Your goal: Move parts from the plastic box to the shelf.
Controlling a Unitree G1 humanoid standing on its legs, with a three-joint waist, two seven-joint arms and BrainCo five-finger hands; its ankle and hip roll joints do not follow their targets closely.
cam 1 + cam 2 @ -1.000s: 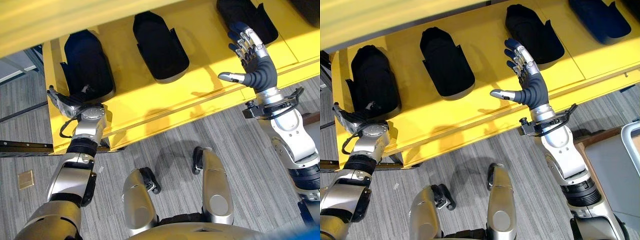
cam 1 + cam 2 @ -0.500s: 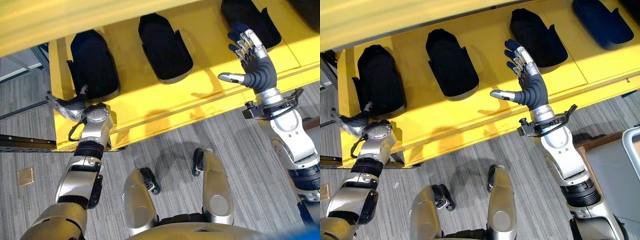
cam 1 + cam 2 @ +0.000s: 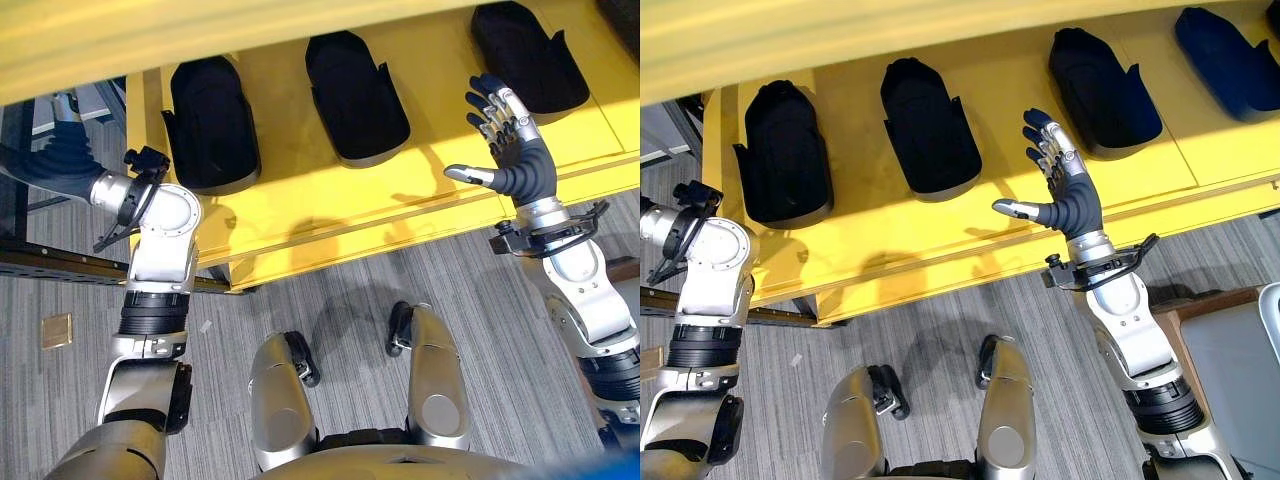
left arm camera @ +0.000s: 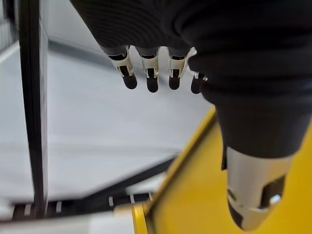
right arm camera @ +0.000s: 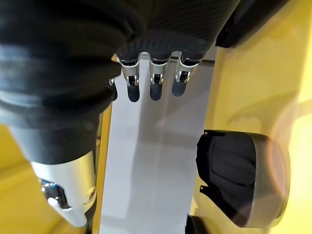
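A: On the yellow shelf (image 3: 970,235), where are the parts placed relative to the right hand (image 3: 1065,195)?

B: Three black parts are laid in a row, long axes toward 12 o'clock. The nearest part (image 3: 1103,92) is seen at 1 o'clock of that hand, apart from it. No plastic box is identified.

A: How are the hands held?

B: The right hand is raised with fingers spread, nothing held. The left hand (image 4: 151,73), off the shelf's end at 9 o'clock, is shown with fingers relaxed and empty.

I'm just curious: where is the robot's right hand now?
Its right hand is raised open over the yellow shelf's front edge, just in front of the third black part from the left.
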